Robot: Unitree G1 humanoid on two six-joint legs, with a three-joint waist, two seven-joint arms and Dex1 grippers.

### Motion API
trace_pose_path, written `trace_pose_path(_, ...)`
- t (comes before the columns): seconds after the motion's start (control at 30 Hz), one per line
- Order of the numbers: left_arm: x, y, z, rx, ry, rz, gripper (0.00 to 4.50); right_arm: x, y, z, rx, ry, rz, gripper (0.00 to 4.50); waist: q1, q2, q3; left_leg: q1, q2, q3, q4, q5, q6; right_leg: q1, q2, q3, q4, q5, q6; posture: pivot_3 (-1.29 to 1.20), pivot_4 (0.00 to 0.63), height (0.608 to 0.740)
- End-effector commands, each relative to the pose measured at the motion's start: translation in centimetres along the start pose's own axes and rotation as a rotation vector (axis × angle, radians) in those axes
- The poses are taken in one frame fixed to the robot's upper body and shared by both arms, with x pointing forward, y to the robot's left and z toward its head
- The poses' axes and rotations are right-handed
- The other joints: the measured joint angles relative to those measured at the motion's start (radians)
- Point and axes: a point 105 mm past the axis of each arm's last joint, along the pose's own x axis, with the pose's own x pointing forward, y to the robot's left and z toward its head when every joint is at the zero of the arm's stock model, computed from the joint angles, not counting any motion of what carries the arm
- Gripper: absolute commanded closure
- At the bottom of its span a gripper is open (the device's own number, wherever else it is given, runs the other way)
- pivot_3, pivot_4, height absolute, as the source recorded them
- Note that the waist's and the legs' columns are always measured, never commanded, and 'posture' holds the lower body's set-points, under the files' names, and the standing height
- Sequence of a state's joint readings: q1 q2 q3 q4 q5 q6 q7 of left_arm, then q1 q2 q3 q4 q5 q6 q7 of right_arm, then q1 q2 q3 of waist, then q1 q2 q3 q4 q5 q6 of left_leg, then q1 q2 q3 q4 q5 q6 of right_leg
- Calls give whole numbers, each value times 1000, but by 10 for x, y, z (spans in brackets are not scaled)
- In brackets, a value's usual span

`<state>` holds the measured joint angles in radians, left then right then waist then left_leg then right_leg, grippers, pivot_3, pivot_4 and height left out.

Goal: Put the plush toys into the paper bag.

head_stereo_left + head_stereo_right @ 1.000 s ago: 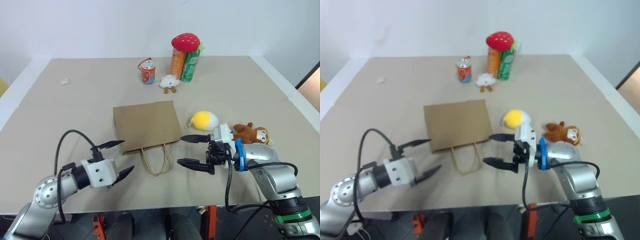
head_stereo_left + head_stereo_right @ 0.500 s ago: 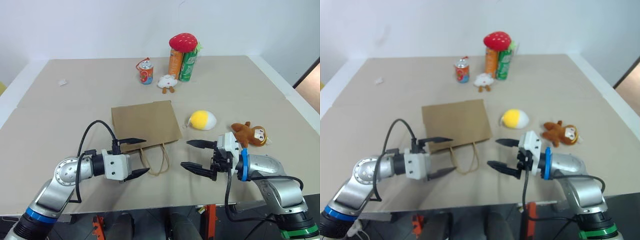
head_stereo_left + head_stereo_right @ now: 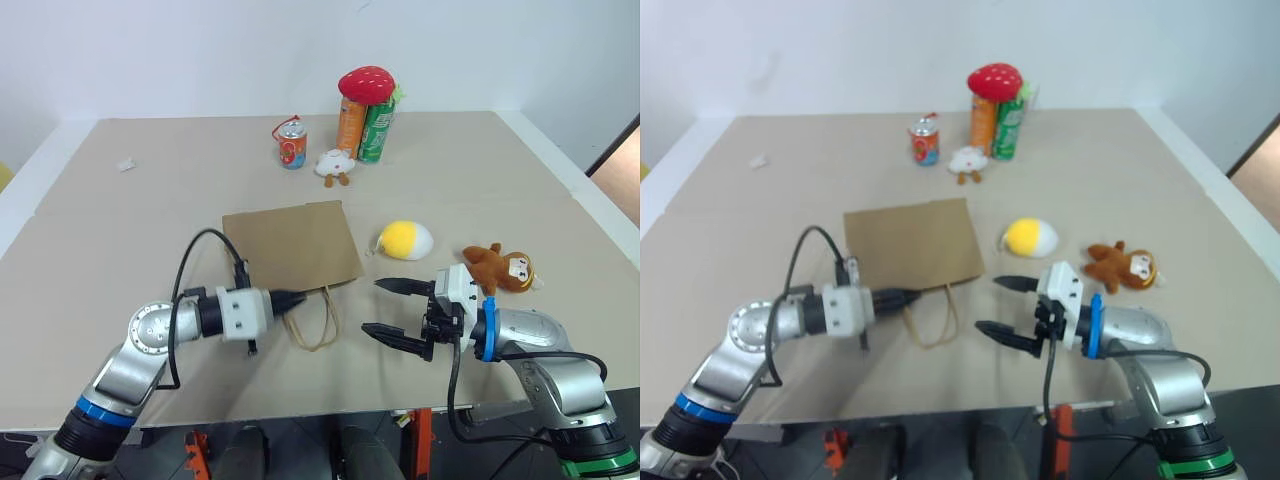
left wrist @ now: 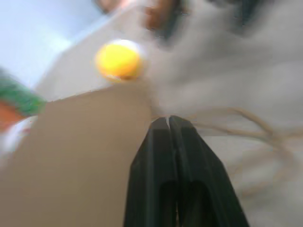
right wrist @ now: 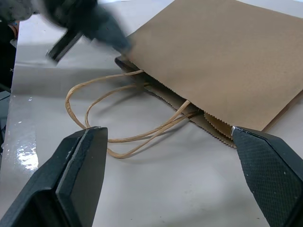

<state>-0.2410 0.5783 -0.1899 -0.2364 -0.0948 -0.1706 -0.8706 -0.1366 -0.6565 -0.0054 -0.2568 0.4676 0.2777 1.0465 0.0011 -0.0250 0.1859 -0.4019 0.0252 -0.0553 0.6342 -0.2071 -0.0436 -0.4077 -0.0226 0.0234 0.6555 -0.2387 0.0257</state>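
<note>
Brown kraft paper bag [image 3: 292, 246] lies flat toward the middle of the tabletop [image 3: 150, 200], mouth and cord handles [image 3: 312, 322] turned to the near edge; my left gripper [image 3: 296, 296] is clenched at the mouth's serrated lip, though I cannot confirm paper is actually pinched between the fingers. My right gripper [image 3: 391, 309] hangs released, jaws wide, just beside the handles, with the yellow-and-white egg plush [image 3: 407, 240] off the bag's right edge and the brown monkey plush [image 3: 500, 268] nearer the table's right edge, neither yet bagged. Judgement: the step in hand is opening the bag; next, lift that lip, then send the right gripper for the egg plush.
</note>
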Motion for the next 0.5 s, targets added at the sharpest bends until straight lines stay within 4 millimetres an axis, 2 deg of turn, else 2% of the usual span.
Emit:
trace_pose_path(0.03,-8,22,1,13,-6,63,4468,0,-4,10,-42,-21,0,0,0,0,0,0,0,0,0,0,0,0,0,0,0,0,0,0,150,740)
trace_pose_path(0.13,-10,21,0,-19,-13,63,4468,1,-4,10,-44,-15,4,0,-2,0,0,0,0,0,0,0,0,0,0,0,0,0,0,0,150,740)
trace_pose_path(0.2,-12,20,2,-29,-26,62,3976,1,-4,9,-50,-14,2,0,-2,0,0,0,0,0,0,0,0,0,1,0,0,0,0,0,150,740)
trace_pose_path(0.27,-18,17,1,-8,-14,40,3953,1,-4,9,-50,-12,1,0,-2,0,0,0,0,0,0,0,0,0,0,0,0,0,0,0,150,740)
trace_pose_path(0.3,-23,14,-2,6,0,21,3225,1,-4,9,-50,-12,1,0,-2,0,0,0,0,0,0,0,0,0,0,0,0,0,0,0,150,740)
trace_pose_path(0.33,-31,12,-5,14,16,8,3225,1,-4,8,-49,-10,2,0,-2,0,0,0,0,0,0,0,0,0,0,0,0,0,0,0,150,740)
trace_pose_path(0.37,-37,10,-8,24,31,-7,2522,0,-3,8,-48,-9,2,0,-2,0,0,0,0,0,0,0,0,0,0,1,0,0,0,0,150,740)
trace_pose_path(0.43,-45,7,-11,39,53,-36,2130,0,-3,7,-47,-6,4,0,-3,0,0,0,0,0,0,0,0,0,0,1,0,1,0,0,150,740)
trace_pose_path(0.47,-47,6,-12,51,64,-52,1481,0,-3,6,-46,-5,5,0,-5,0,0,0,0,0,0,0,0,0,0,1,0,1,0,0,150,740)
trace_pose_path(0.5,-48,3,-13,57,71,-75,1234,0,-3,6,-45,-4,6,0,-7,0,0,0,0,0,0,0,0,0,1,1,0,1,-1,0,150,740)
